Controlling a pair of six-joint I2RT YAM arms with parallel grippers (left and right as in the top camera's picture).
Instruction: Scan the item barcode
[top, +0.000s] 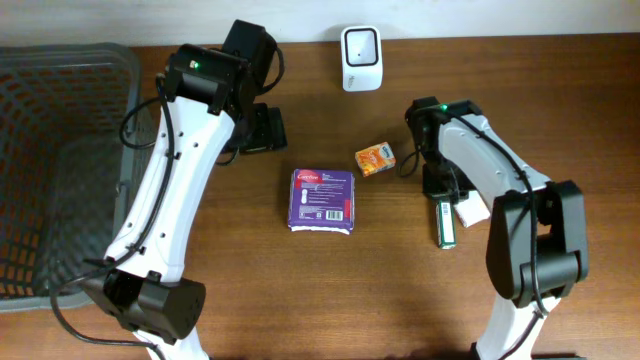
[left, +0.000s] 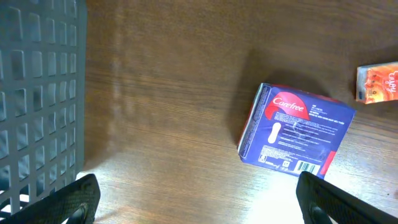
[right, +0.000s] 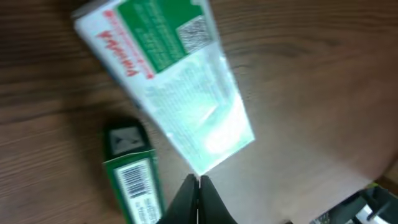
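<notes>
Hanging over bare wood between the basket and the purple pack, the left fingers stand spread as wide as they go, with nothing between them. The left wrist camera shows their two tips at its bottom corners and the pack lying flat beyond them, printed face and barcode up. The overhead view shows the left fingers only as a dark block. The right fingers are pressed tight together and grip nothing. The right wrist camera puts their point just at the near corner of a white-and-green packet; whether they touch it is not clear. Just beside the packet lies a green box with its barcode facing up. From overhead most of that packet is hidden under the right arm, and only the box and a white corner show. The barcode scanner shows in the overhead view alone, standing at the far edge of the desk. A small orange carton lies between the scanner and the green box, close to the right arm. Bare wood runs from the scanner down to the purple pack. The basket closes off the left edge.
</notes>
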